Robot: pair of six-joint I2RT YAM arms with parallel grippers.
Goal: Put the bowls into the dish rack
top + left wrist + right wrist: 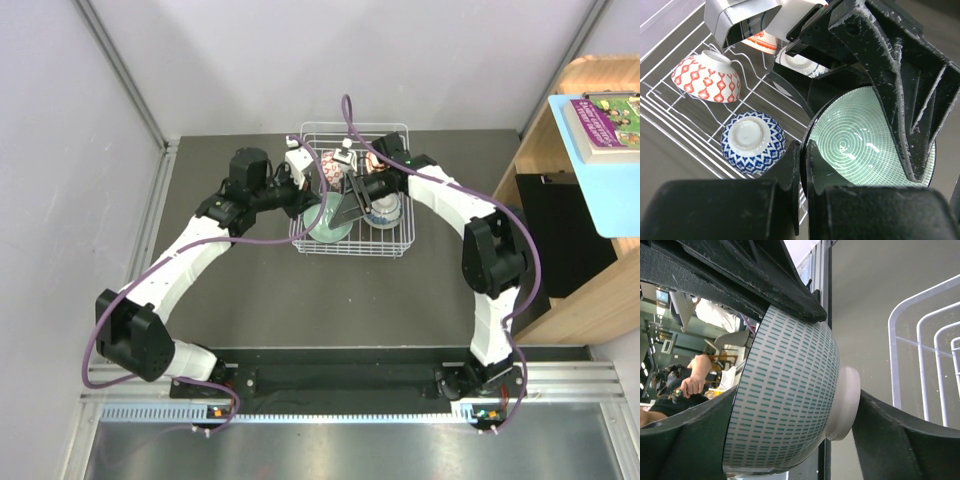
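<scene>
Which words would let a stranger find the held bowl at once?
Find the white wire dish rack on the dark table. At its near left corner the left gripper holds one tilted bowl: pale green with spiral lines inside, unlike the red-patterned bowl and the blue-patterned bowl nearby.

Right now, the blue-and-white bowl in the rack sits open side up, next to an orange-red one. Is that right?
Not quite. The left wrist view shows the blue-and-white bowl upside down, foot ring up. It is in the dish rack, next to an orange-red bowl.
</scene>
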